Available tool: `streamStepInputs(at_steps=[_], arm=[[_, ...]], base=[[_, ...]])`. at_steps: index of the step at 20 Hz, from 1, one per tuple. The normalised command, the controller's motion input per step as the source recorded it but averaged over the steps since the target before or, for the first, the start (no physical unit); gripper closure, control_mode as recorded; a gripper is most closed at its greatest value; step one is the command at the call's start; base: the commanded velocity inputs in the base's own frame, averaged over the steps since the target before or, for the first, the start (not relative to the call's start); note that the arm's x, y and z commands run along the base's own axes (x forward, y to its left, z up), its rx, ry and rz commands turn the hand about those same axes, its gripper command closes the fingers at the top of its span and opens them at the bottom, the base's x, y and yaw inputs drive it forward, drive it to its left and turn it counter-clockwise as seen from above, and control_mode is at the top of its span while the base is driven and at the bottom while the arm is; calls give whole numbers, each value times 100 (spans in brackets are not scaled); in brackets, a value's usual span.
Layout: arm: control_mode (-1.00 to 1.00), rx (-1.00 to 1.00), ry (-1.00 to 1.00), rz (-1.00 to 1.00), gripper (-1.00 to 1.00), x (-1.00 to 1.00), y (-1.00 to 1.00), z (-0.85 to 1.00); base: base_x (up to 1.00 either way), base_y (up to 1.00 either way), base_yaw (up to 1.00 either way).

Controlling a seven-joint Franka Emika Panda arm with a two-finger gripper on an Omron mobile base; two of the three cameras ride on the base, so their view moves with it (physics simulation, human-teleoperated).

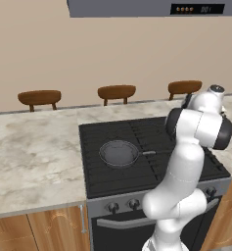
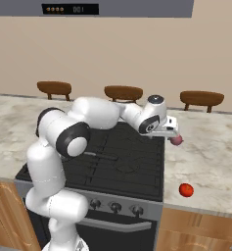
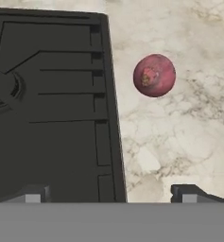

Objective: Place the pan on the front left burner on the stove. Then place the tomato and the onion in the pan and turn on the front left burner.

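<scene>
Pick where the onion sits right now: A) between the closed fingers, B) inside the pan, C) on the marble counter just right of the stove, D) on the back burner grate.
C: the hand view shows the onion resting on the marble counter beside the stove edge, with the open gripper clear of it.

The dark pan (image 1: 119,153) sits on the front left burner (image 1: 112,162) of the stove (image 1: 147,147). The onion (image 3: 154,75) lies on the marble beside the stove; the tomato (image 2: 186,190) lies nearer the counter's front, seemingly apart.
</scene>
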Motion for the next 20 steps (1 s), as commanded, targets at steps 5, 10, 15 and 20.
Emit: streamStepInputs(at_steps=[5, 10, 15, 20], arm=[[-100, 0, 0, -10, -100, 13, -21, 0], [-100, 0, 0, -5, -100, 23, -15, -4], [-100, 2, 0, -2, -100, 15, -8, -13], [-100, 2, 0, -1, -100, 16, -8, -16]], base=[[0, 0, 0], [0, 0, 0], [0, 0, 0], [0, 0, 0]])
